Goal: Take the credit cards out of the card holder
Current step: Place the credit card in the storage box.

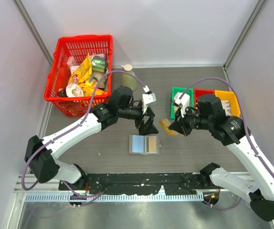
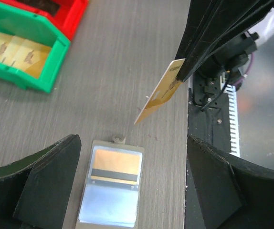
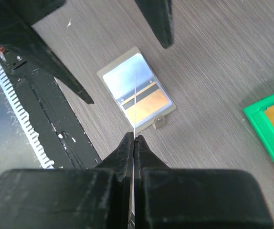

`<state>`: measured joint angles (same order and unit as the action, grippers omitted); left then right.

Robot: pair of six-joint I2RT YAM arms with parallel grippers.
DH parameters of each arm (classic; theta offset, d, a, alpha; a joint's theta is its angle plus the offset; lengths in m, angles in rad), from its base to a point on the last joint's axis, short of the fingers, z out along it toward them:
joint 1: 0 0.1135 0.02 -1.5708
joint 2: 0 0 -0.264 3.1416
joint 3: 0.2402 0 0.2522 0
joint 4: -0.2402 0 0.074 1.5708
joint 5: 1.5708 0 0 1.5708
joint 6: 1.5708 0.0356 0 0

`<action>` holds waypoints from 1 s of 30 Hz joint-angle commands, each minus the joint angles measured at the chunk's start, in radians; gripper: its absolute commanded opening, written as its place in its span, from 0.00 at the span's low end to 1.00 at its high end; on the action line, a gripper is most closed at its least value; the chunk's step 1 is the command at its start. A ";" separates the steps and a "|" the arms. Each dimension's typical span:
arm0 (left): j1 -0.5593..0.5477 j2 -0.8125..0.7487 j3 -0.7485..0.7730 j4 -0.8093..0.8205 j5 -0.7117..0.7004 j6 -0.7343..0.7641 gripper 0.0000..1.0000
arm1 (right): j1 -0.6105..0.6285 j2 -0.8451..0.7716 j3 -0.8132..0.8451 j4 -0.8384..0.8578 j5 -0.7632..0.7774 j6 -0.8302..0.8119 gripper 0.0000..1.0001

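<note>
The card holder [image 1: 144, 144] lies open and flat on the table, with a light blue panel and an orange card with a dark stripe [image 2: 116, 166] under its other panel. My left gripper [image 1: 146, 125] hangs open high above the holder's far edge, its fingers [image 2: 36, 186] wide on either side of the card holder [image 2: 112, 185], touching nothing. My right gripper [image 3: 133, 137] is shut on a yellow-orange credit card [image 2: 160, 91], held tilted in the air right of the holder. That credit card [image 3: 134, 105] shows edge-on in the right wrist view, over the card holder [image 3: 149, 102].
Green [image 1: 181, 98], red [image 1: 204, 93] and yellow [image 1: 227, 100] bins stand in a row at the right; the green bin [image 2: 27, 57] has yellowish pieces inside. A red basket [image 1: 79, 71] of packets sits at the back left. A black rail [image 1: 142, 181] runs along the near edge.
</note>
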<state>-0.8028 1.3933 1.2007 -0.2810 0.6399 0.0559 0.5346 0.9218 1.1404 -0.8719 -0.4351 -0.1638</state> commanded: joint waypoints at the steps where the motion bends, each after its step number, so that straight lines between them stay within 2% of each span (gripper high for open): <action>1: 0.005 0.024 0.051 0.087 0.164 0.079 0.94 | 0.008 -0.031 -0.001 0.017 -0.094 -0.082 0.01; 6: 0.005 0.056 0.086 0.103 0.277 0.081 0.84 | 0.037 -0.037 -0.027 0.033 -0.111 -0.094 0.01; 13: 0.005 0.119 0.163 -0.015 0.383 0.110 0.52 | 0.050 -0.080 -0.080 0.071 -0.113 -0.094 0.01; 18: 0.005 0.148 0.180 -0.034 0.426 0.094 0.38 | 0.053 -0.071 -0.082 0.074 -0.108 -0.095 0.01; 24: 0.005 0.180 0.215 -0.124 0.457 0.125 0.34 | 0.056 -0.047 -0.074 0.074 -0.116 -0.102 0.01; 26: 0.004 0.185 0.224 -0.142 0.455 0.139 0.23 | 0.054 -0.044 -0.076 0.074 -0.108 -0.100 0.01; 28: 0.005 0.187 0.226 -0.141 0.449 0.136 0.00 | 0.054 -0.037 -0.076 0.076 -0.094 -0.095 0.01; 30: 0.005 0.187 0.224 -0.135 0.439 0.124 0.00 | 0.053 -0.032 -0.076 0.074 -0.065 -0.082 0.05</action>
<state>-0.8028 1.5864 1.3853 -0.3985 1.0588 0.1730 0.5835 0.8841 1.0515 -0.8356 -0.5312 -0.2523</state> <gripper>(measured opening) 0.025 0.027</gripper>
